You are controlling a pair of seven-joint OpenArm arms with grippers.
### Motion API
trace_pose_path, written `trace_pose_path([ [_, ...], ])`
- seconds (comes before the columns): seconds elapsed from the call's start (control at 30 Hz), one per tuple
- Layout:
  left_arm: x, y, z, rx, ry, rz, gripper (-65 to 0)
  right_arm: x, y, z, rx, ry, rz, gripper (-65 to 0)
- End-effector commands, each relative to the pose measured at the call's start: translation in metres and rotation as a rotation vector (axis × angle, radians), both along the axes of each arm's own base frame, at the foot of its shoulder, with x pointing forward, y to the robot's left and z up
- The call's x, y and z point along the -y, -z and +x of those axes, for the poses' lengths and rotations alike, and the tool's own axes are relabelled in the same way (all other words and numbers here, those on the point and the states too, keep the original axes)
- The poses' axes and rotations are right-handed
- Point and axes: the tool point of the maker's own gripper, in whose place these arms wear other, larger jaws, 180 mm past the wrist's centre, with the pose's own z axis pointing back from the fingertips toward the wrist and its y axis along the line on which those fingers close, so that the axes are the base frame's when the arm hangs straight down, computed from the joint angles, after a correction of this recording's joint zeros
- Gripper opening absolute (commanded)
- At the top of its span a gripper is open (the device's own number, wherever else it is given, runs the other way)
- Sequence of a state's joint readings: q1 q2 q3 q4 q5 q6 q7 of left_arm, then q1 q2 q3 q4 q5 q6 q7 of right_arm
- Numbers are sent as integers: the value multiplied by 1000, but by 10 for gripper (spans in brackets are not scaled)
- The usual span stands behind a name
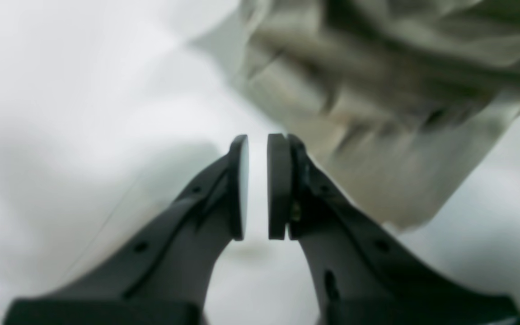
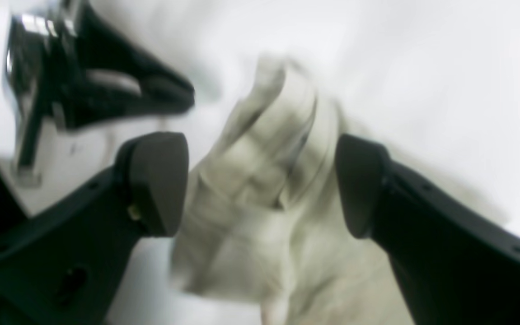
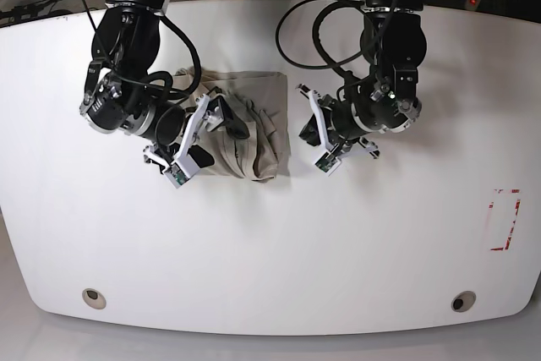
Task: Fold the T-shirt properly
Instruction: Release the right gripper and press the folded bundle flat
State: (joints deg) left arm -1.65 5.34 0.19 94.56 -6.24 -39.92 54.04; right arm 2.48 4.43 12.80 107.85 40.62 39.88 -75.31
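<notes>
The table (image 3: 270,251) is a white, rounded surface with a hole near each front corner and a red-marked rectangle (image 3: 504,220) near one side edge. The T-shirt (image 3: 254,124) lies on the table toward the back, bunched into a compact, wrinkled bundle between the two arms. The right hand (image 2: 262,185) sits over the near part of the bundle with its fingers spread wide on either side of the fabric; nothing is clamped. The left hand (image 1: 258,187) is just beside the shirt's edge, above bare table. Its pads (image 1: 278,187) stand nearly together with a thin gap, holding nothing. Both wrist views are motion-blurred.
</notes>
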Motion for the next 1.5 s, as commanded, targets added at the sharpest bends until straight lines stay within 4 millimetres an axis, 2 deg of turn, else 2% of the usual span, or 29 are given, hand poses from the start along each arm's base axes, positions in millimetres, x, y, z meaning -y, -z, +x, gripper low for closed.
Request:
trace_pose_path([
  [0.0, -9, -18, 7, 69, -3, 5, -587, -5, -12, -1, 39, -23, 38, -159],
  [0.27, -51, -5, -16, 56, 2, 125, -589, -21, 12, -29, -33, -116, 2, -159],
  [0.47, -65, 7, -30, 20, 8, 165, -592, -34, 16, -34, -20, -176, -17, -160],
  [0.6, -66, 11, -35, 7, 10, 168, -593, -39, 29, -34, 4, -204, -126, -173],
  [0.7, -66, 12, -35, 5, 10, 168, -593, -43, 38, -33, 34, -223, -216, -303],
  [0.8, -66, 12, -35, 5, 10, 167, -593, -43, 45, -30, 68, -233, -312, -509],
  [0.9, -66, 12, -35, 5, 10, 167, -593, -42, 50, -25, 87, -219, -385, -623],
  [1.0, -66, 12, -35, 5, 10, 167, -593, -39, 50, -21, 103, -195, -441, -618],
  [1.1, -66, 12, -35, 5, 10, 167, -593, -43, 37, -19, 143, -187, -433, -620],
  [1.2, -65, 12, -35, 4, 9, 166, -593, -54, 26, -28, 161, -204, -369, -620],
  [1.33, -65, 12, -35, 4, 9, 166, -593, -72, 22, -38, 143, -229, -266, -617],
  [1.4, -66, 12, -35, 4, 9, 168, -593, -79, 27, -45, 112, -244, -227, -615],
  [1.47, -66, 11, -35, 7, 9, 168, -593, -88, 41, -52, 60, -268, -204, -615],
])
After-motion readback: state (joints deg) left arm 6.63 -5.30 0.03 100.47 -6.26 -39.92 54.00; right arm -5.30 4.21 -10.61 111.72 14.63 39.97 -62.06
